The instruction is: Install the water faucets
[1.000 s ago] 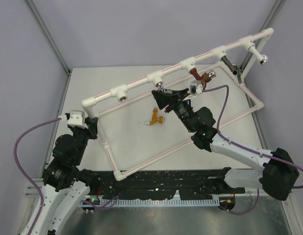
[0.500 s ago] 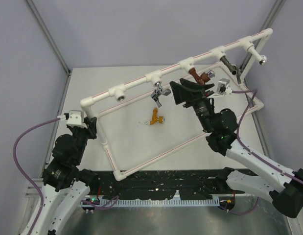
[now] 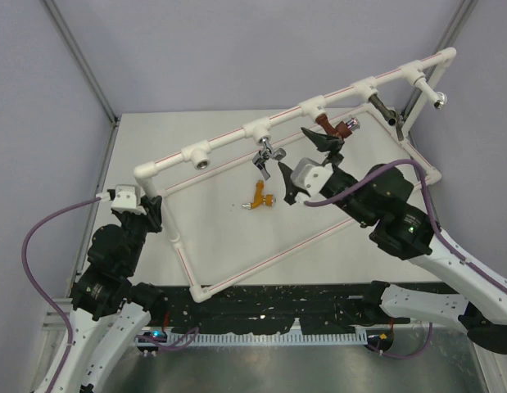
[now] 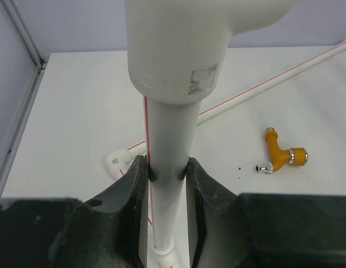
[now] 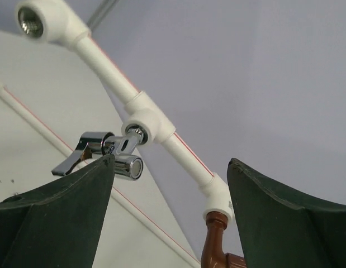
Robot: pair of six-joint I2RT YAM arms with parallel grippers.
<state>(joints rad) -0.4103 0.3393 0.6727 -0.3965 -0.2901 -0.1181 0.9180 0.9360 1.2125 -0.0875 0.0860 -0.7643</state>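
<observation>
White pipe frame (image 4: pixel 168 128) stands tilted over the tabletop (image 3: pixel 212 214). Left tool (image 4: pixel 166 167) is clenched on the frame's corner post. Right tool (image 3: pixel 305 166) is released, jaws spread wide and holding nothing, at 3 o'clock of the chrome faucet (image 3: pixel 268 155), which sits in a tee on the top rail. Red-brown faucet (image 3: pixel 335 127) and grey faucet (image 3: pixel 386 109) occupy tees further toward 2 o'clock. Orange faucet (image 3: pixel 261 196) lies loose on the tabletop, at 6 o'clock of the chrome one.
</observation>
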